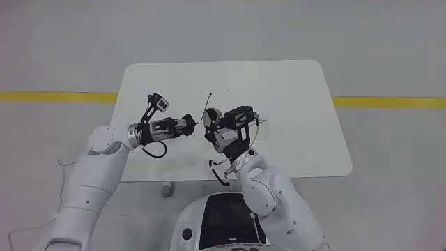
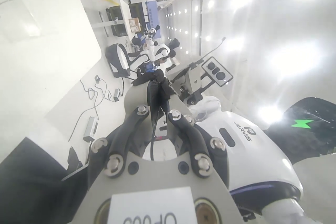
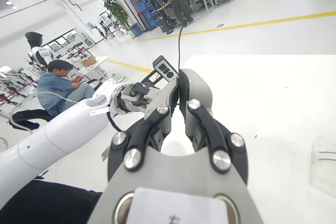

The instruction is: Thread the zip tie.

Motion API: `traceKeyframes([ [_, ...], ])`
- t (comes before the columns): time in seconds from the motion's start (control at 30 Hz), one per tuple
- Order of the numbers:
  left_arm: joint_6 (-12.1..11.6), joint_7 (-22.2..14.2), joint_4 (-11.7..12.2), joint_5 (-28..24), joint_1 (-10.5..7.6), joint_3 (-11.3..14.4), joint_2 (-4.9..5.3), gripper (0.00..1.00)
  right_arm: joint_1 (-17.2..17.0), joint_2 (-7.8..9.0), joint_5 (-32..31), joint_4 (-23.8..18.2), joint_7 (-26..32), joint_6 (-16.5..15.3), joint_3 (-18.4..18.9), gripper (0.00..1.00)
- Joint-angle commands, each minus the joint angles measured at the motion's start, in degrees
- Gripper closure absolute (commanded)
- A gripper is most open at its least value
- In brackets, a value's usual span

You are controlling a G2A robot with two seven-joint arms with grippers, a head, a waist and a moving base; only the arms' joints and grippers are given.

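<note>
The zip tie [image 1: 208, 103] is a thin black strand held above the middle of the white table [image 1: 293, 90]. My right gripper [image 3: 179, 89] is shut on it, and its free end [image 3: 179, 46] rises straight past the fingertips. My left gripper [image 2: 155, 93] is close to the right one and is shut on a second tie; a black strand [image 2: 153, 130] runs back between its fingers. In the top view the left gripper [image 1: 189, 124] and the right gripper [image 1: 209, 121] almost touch near the table's front half.
A clear plastic bag [image 3: 324, 156] holding more ties lies flat on the table beside the right arm, also seen as a clear bag [image 2: 15, 12]. The table's rounded front edge [image 1: 230, 179] is close to both arms.
</note>
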Motion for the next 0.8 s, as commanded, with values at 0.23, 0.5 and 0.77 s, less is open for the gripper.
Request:
traceKeyframes([
  [0.23, -0.09, -1.3, 1.16, -2.25, -0.56, 0.21, 0.67, 1.0, 1.45, 0.19, -0.24, 1.91, 0.11, 0.53, -0.6, 1.0],
  [0.5, -0.06, -1.3, 1.21, -2.91, -0.7, 0.88, 1.06, 1.0, 1.45, 0.19, -0.24, 1.91, 0.11, 0.53, -0.6, 1.0],
  [0.77, -0.06, -1.3, 1.21, -2.91, -0.7, 0.88, 1.06, 1.0, 1.44, 0.49, -1.33, 2.18, -0.95, 0.76, -1.31, 1.0],
])
